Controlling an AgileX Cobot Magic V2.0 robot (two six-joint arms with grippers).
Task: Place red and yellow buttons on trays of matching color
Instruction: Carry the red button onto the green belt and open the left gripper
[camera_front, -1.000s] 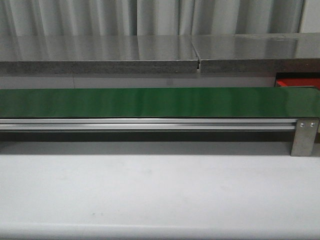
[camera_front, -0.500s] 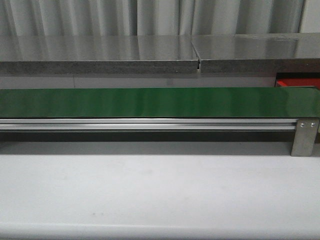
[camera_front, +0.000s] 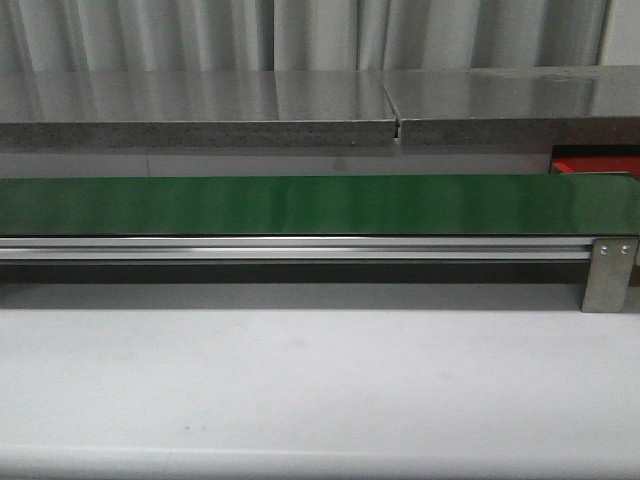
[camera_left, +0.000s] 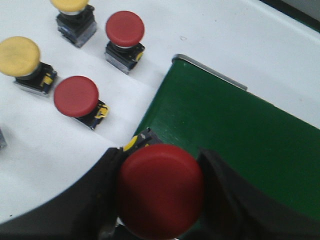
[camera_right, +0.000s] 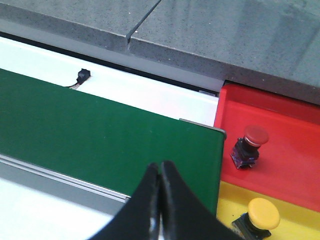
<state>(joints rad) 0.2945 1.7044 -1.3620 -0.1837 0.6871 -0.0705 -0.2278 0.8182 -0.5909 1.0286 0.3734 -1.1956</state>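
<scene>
The left gripper (camera_left: 160, 200) is clamped on a red button (camera_left: 161, 189), its dark fingers (camera_left: 102, 195) pressed against either side of the glossy cap, and it holds the button over the near end of the green belt (camera_left: 235, 135), right at the belt's edge where it meets the white table (camera_left: 40, 165). A bit of the button's dark base with a yellow tab peeks out above the cap. On the table beside that belt end stand four loose buttons: a second red button (camera_left: 76, 96) close to the gripper, a third red button (camera_left: 125, 28) farther off, a yellow button (camera_left: 19, 56) next to the second red one, and another yellow button (camera_left: 71, 5) cut off by the frame edge. The right gripper (camera_right: 160, 200) has its jaws pressed together with nothing between them, and it hovers over the other end of the belt (camera_right: 100, 135). Just past that end lie two trays side by side: the red tray (camera_right: 295, 135) carries one red-capped button (camera_right: 252, 140) standing upright near its belt-side edge, and the yellow tray (camera_right: 300, 220) carries one yellow-capped button (camera_right: 261, 214). In the front view the long belt (camera_front: 300, 205) runs bare across the scene on its aluminium rail (camera_front: 300, 248), with only a sliver of the red tray (camera_front: 595, 165) showing behind its right end; neither arm appears there.
</scene>
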